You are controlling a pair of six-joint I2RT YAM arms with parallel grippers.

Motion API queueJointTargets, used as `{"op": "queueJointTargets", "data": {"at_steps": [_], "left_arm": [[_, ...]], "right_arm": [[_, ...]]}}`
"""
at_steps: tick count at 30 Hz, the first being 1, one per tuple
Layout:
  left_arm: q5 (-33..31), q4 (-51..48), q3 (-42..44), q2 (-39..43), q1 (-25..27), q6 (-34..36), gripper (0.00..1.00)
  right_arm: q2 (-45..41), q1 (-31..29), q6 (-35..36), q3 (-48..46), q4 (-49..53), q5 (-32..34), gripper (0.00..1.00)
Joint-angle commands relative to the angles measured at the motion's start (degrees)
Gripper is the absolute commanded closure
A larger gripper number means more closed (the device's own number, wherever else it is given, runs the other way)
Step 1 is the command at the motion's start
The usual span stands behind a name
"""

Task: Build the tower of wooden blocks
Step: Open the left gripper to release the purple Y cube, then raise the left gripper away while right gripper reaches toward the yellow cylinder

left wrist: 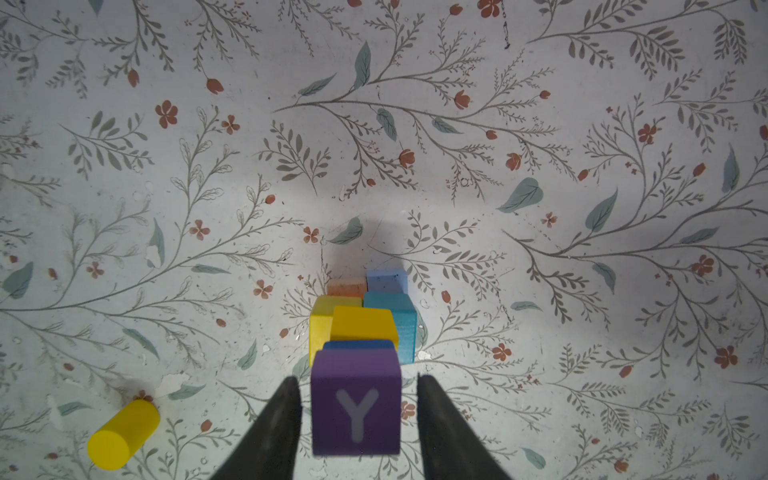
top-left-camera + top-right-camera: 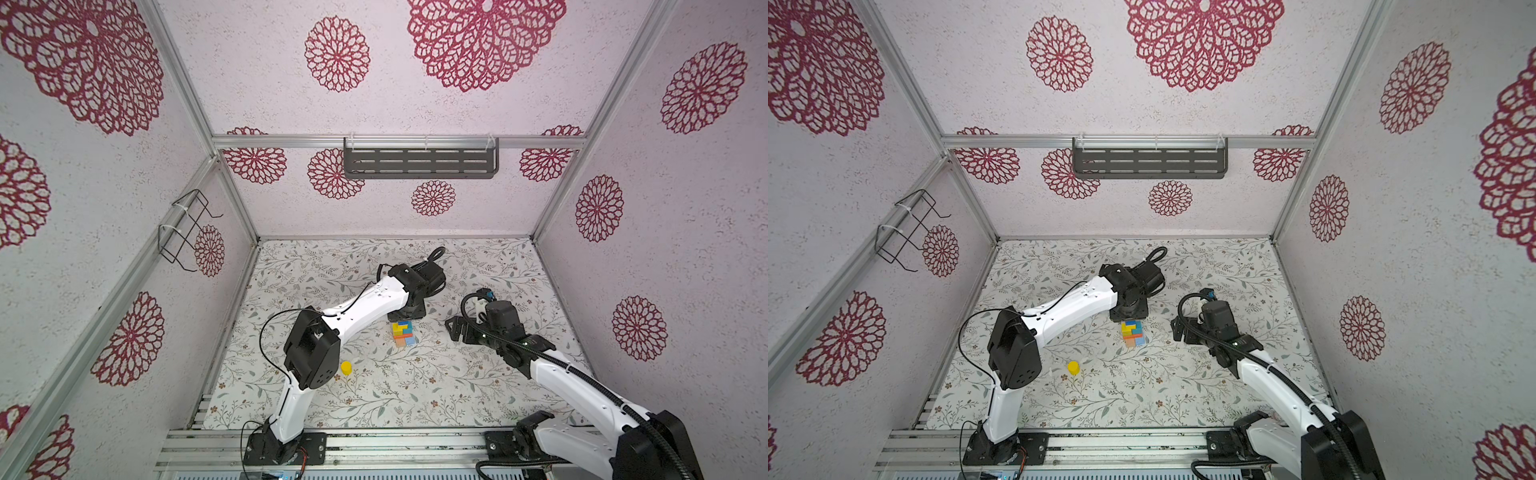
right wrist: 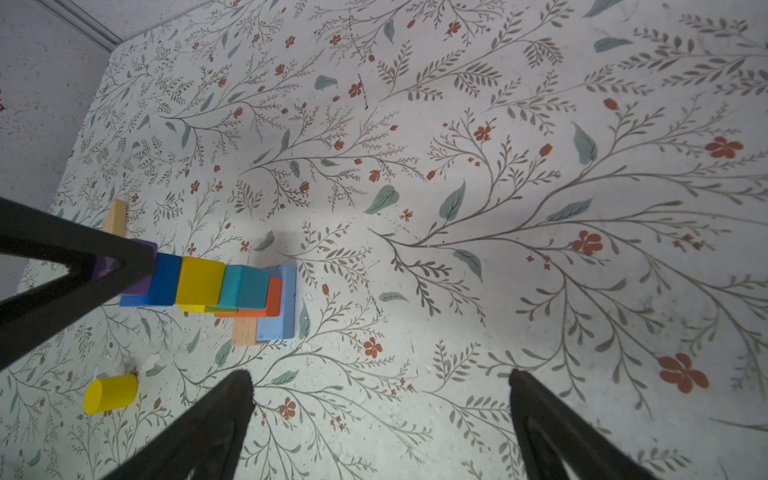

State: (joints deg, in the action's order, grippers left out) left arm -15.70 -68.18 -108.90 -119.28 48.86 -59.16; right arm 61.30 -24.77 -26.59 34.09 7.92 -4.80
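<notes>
Currently, item in hand: the wood block tower (image 2: 402, 332), a narrow stack of small painted and bare wooden blocks standing near the middle of the floral-printed table (image 2: 374, 399), between the two arms in both top views. Layers, read bottom to top in the right wrist view: light blue brick and bare tan block at the base, then orange, teal, yellow, dark blue, with a purple wooden cube lettered Y (image 1: 356, 407) as the top piece. Left gripper (image 1: 357, 379): directly over the tower, jaws parted to either side of the purple cube with a sliver of table showing on each side, so gripping nothing; the cube sits on the dark blue block. Right gripper (image 3: 378, 374): beside the tower and apart from it, jaws spread wide, empty. Loose stock: one yellow wooden cylinder (image 2: 346, 368) standing upright on the table, well apart from the tower toward the left arm's base; one bare wooden brick (image 3: 115, 217) partly hidden behind the left gripper's finger, resting place unclear. Step judged: placing of the purple cube, at the letting-go stage. Next move, as judged: the left gripper lifts straight up without brushing the cube, since the stack is tall, slim and unevenly stepped.
</notes>
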Motion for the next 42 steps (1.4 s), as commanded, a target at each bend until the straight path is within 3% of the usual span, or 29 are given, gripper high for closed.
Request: {"op": "queueJointTargets", "data": {"at_steps": [1, 10, 14, 26, 33, 42], "left_arm": [[-0.64, 0.33, -1.22, -0.35, -0.65, -0.49, 0.42], [-4.75, -1.18, -1.74, 5.19, -0.62, 0.69, 0.08], [-7.83, -1.17, 1.51, 11.74, -0.69, 1.45, 0.04], [-9.5, 8.62, 24.07, 32.5, -5.46, 2.86, 0.03], [-7.31, 14.08, 39.08, 45.95, -10.86, 4.0, 0.03], [-4.0, 15.67, 50.08, 59.46, -16.68, 6.69, 0.03]], "right_arm": [[-1.17, 0.25, 0.6, -0.34, -0.3, 0.24, 0.01], [-3.94, 0.25, 2.42, -0.54, 0.9, 2.24, 0.01], [-5.76, 0.26, 1.87, -0.46, 3.75, 6.9, 0.02], [-6.16, -0.79, 3.41, 9.75, 19.92, 6.21, 0.1], [-0.14, -13.15, 1.64, 21.01, 28.29, 15.05, 0.13], [15.26, -25.59, -1.41, 35.61, 32.98, 18.89, 0.28]]}}
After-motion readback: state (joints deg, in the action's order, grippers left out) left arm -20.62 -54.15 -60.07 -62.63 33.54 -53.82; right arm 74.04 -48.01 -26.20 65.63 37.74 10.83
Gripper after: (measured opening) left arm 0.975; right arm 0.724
